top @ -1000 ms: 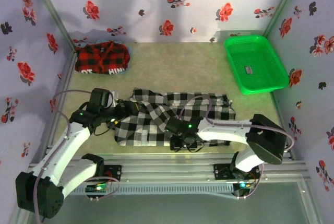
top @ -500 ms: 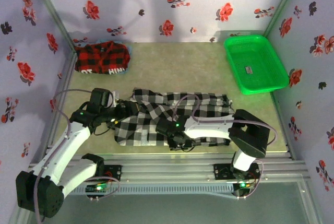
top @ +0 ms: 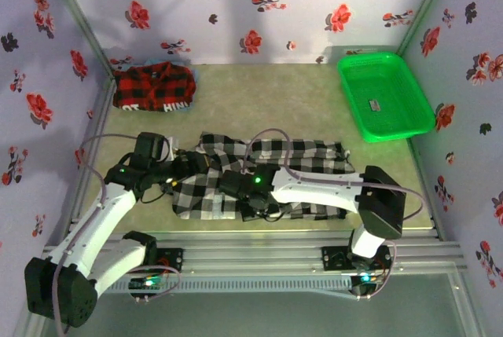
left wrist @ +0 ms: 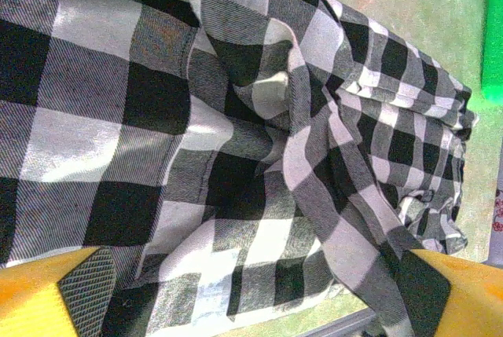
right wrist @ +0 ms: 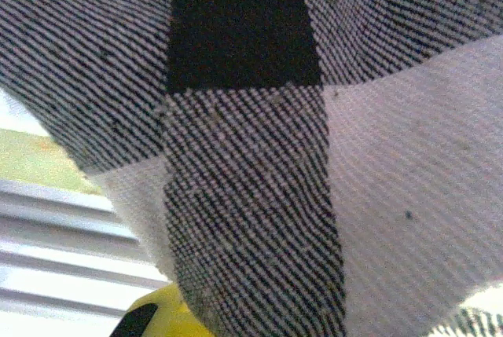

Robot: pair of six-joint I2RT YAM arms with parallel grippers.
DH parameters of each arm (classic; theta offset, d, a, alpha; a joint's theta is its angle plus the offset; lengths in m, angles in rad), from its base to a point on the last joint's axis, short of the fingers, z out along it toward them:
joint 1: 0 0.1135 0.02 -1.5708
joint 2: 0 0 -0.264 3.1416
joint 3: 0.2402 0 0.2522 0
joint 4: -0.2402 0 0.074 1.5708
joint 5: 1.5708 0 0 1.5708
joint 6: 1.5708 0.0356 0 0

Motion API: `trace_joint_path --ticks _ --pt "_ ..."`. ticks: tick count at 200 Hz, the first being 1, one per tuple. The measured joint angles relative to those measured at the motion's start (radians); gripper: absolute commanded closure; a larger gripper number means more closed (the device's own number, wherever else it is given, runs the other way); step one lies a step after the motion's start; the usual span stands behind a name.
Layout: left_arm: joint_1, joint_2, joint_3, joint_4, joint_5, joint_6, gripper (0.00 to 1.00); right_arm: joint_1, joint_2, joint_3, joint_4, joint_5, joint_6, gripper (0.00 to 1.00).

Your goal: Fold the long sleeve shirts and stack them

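— Checked shirt [top: 206, 195] spread long across the near half of the table [top: 267, 105], rumpled, a band of black-and-white cloth running left to right, and both arms are out over it!

— Both over it, yes. The left arm rises from its base, bends at the elbow by the table's left edge, and the forearm lies nearly flat, pointing right. That puts the left gripper [top: 203, 166] at the shirt's left end.

— And on its wrist camera the yellow fingers [left wrist: 39, 294] are spread wide, one in each bottom corner, with folds of the check lying between them.

— Now the right arm, and that's a big reach! The elbow is folded over the near right edge, the white forearm stretches leftward along the shirt's near hem, and the right gripper [top: 240, 186] is close beside the left one.

— Its camera is right up against the weave, with a sliver of yellow finger [right wrist: 161, 317] at the bottom. Jaws apart or together? I can't tell.

— The red plaid shirt [top: 154, 87] lies in a compact bundle in the far left corner, white lettering up, well apart from the arms. The green basket [top: 393, 86] sits far right.
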Motion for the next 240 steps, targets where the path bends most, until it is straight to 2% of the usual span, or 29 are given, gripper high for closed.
trace_joint_path --ticks 43,78,117,151,173,208,240 --pt "0.016 0.016 0.0 0.003 0.001 0.0 0.05 0.0 -0.042 0.119 -0.098 0.0 -0.025 1.0" --pt "0.037 0.018 0.0 0.003 -0.003 -0.003 0.05 0.0 -0.085 0.221 -0.111 -0.039 -0.059 0.99" --pt "0.056 0.01 0.0 0.0 -0.035 -0.027 0.05 0.011 -0.101 0.232 -0.088 -0.142 -0.059 0.98" --pt "0.06 -0.017 0.0 -0.006 -0.055 -0.042 0.05 0.006 -0.101 0.232 -0.043 -0.177 -0.047 0.98" --pt "0.06 -0.019 0.0 -0.008 -0.056 -0.042 0.05 -0.054 -0.102 0.227 -0.012 -0.196 -0.048 0.96" --pt "0.06 -0.019 0.002 -0.013 -0.047 -0.035 0.07 -0.21 -0.112 0.173 0.059 -0.246 -0.054 0.95" --pt "0.044 -0.019 0.002 -0.009 -0.031 -0.023 0.13 -0.346 -0.104 0.134 0.126 -0.317 -0.079 0.93"
